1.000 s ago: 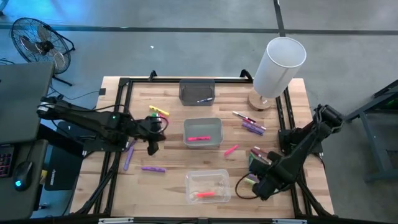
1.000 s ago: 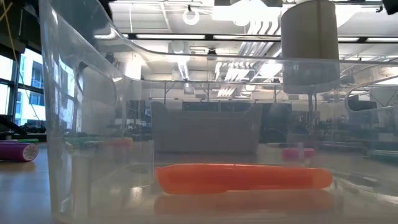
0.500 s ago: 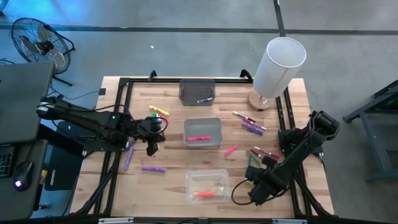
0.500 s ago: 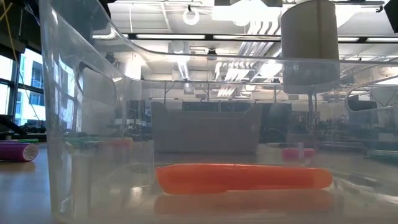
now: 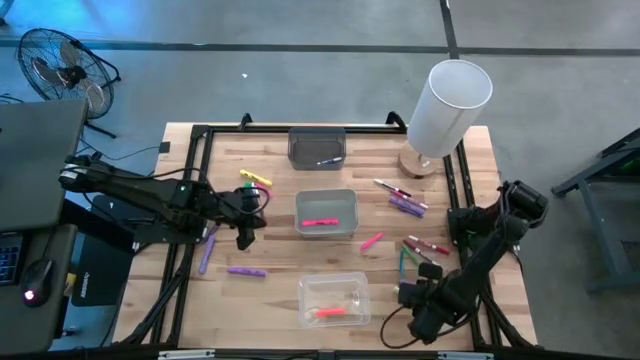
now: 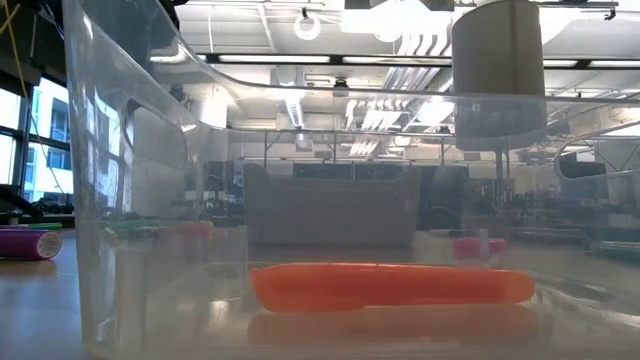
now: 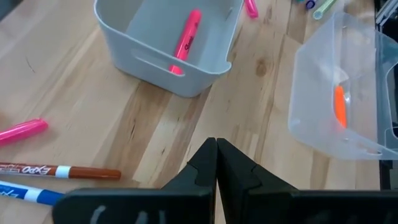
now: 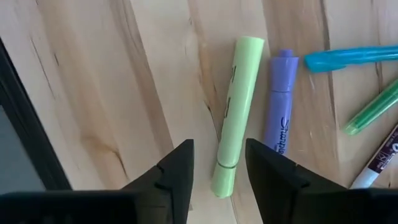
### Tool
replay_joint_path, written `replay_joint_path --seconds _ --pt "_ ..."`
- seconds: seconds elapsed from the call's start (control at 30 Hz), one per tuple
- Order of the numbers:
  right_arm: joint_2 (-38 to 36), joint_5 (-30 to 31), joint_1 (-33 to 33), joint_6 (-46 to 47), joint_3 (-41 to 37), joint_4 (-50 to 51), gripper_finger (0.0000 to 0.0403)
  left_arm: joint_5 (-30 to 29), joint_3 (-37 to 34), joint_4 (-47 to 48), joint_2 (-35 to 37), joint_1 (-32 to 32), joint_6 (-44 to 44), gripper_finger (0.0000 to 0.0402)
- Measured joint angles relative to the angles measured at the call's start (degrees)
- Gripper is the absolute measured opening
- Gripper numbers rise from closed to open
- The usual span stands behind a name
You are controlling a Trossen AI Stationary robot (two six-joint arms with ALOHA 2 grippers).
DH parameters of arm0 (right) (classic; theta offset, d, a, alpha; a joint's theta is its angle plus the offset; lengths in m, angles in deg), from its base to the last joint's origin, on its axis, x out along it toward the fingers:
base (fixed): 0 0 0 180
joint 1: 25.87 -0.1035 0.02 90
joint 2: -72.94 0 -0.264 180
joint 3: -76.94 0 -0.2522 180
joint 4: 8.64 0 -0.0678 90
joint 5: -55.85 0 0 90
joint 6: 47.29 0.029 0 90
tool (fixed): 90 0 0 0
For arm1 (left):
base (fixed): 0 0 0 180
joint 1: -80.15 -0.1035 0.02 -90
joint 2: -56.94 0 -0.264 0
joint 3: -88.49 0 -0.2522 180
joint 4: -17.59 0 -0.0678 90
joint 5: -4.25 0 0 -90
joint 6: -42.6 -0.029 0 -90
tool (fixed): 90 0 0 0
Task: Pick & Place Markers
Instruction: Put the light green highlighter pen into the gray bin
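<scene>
The light-green highlighter (image 8: 235, 115) is lying flat on the wooden table (image 8: 93, 93) at the near right, with a purple marker (image 8: 279, 102) just beside it, and I'm hovering my right gripper (image 8: 217, 165) over its near end, fingers spread apart and holding nothing. I'm judging this as the reach-to-grasp step: I'm needing to drop straight down, straddle the barrel and squeeze. My left gripper (image 7: 216, 163) is waiting pinched shut, left of the grey bin (image 7: 174, 68).

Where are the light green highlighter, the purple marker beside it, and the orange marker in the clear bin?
light green highlighter (image 8: 237, 106): right wrist view, mid-barrel.
purple marker (image 8: 280, 106): right wrist view, barrel.
orange marker (image 6: 390, 285): low view, mid-body.
</scene>
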Motion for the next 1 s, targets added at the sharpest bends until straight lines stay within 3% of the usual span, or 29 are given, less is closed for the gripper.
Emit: replay_joint_path --seconds 0.33,0.67,0.93,1.0 --pt "4.7 -0.4 -0.4 0.2 -0.3 -0.1 0.0127 -0.1 0.0 -2.1 0.0 0.0 -0.2 0.0" --pt "4.5 -6.0 -0.4 6.4 -8.3 -11.0 0.0124 0.6 0.0 -2.2 0.0 0.0 0.0 0.0" --pt "4.5 -4.5 -0.3 3.2 -8.6 -12.1 0.0054 0.8 0.0 -2.2 0.0 0.0 0.0 0.0" --pt "3.9 -4.9 -0.2 2.7 -8.6 -12.0 0.0054 0.8 0.0 -2.2 0.0 0.0 0.0 0.0"
